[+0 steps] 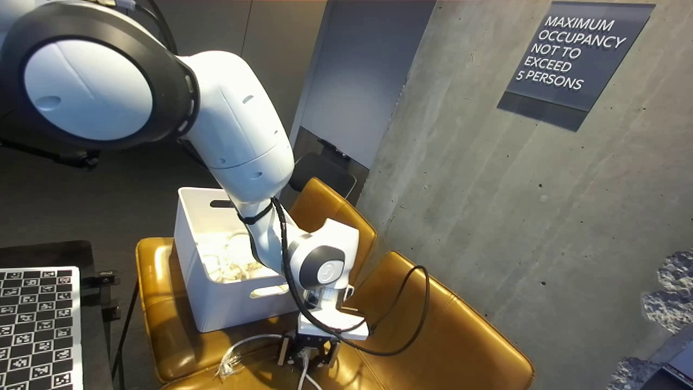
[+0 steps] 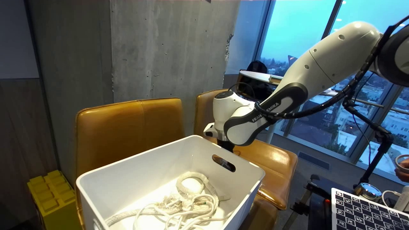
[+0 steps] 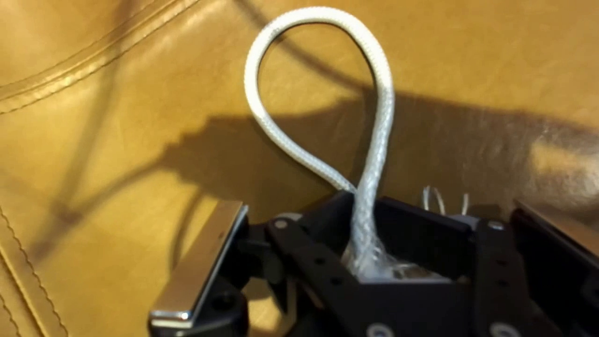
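Your nearly closed fingers [image 3: 199, 262] straddle a white rope [image 3: 384, 103], a white bin [image 2: 143, 172] just beside

Your hand [image 1: 307, 362] hangs low over the seat of a tan chair [image 1: 449, 327], its fingers nearly closed. The white rope is in the gap between them; in the wrist view you see it loop out past the hand, with a frayed part near the palm. A frayed strand [image 1: 230, 364] also trails out to one side.

The white bin stands on the neighbouring chair [image 2: 127, 124]. It contains a heap of pale rope [image 2: 185, 204], thick braided lengths tangled with thinner ones, lying on the bottom well below the rim.

The spot where the white rope meets the hand is blurred, so you cannot tell whether it is caught in the linkage or just rests there, nor whether the loop touches the seat. In an exterior view, the arm [image 1: 243, 130] covers part of the heap and glare washes out detail. In an exterior view, the bin's slotted wall [image 2: 223, 179] hides most of the hand, and the lower frame edge cuts off the bin's near side. The checkered board [image 2: 367, 210] on the dark counter [image 1: 48, 252] is cut off in both exterior views.
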